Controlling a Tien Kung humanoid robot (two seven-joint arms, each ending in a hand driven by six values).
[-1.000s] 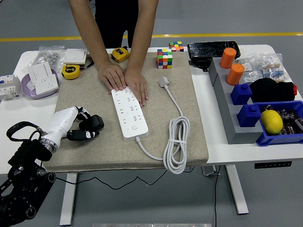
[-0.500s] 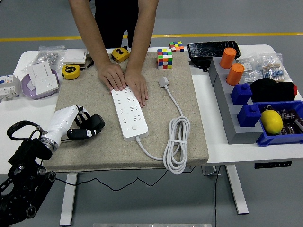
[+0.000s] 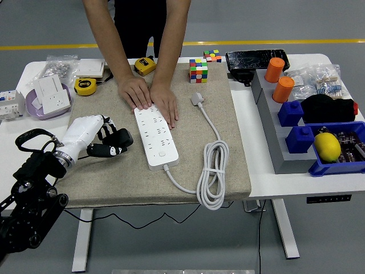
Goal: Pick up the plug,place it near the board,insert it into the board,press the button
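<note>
A white power strip (image 3: 155, 135) lies lengthwise on the beige mat (image 3: 120, 177). Its white plug (image 3: 197, 99) lies on the mat to the upper right, with the cable coiled (image 3: 212, 174) at the lower right. A person's two hands (image 3: 149, 98) press on the strip's far end. My left hand (image 3: 107, 142) hovers over the mat just left of the strip, fingers closed around a black plug. My right arm is out of view.
Two tape measures (image 3: 85, 86), Rubik's cubes (image 3: 198, 71), a wall socket on a purple plate (image 3: 49, 97) and bagged parts sit at the back. On the right stand a grey block (image 3: 279, 154), orange cylinders (image 3: 283, 89), blue bins and a lemon (image 3: 327, 146).
My left hand has moved up and to the right, closer to the power strip. The person's hands and the white plug have not moved.
</note>
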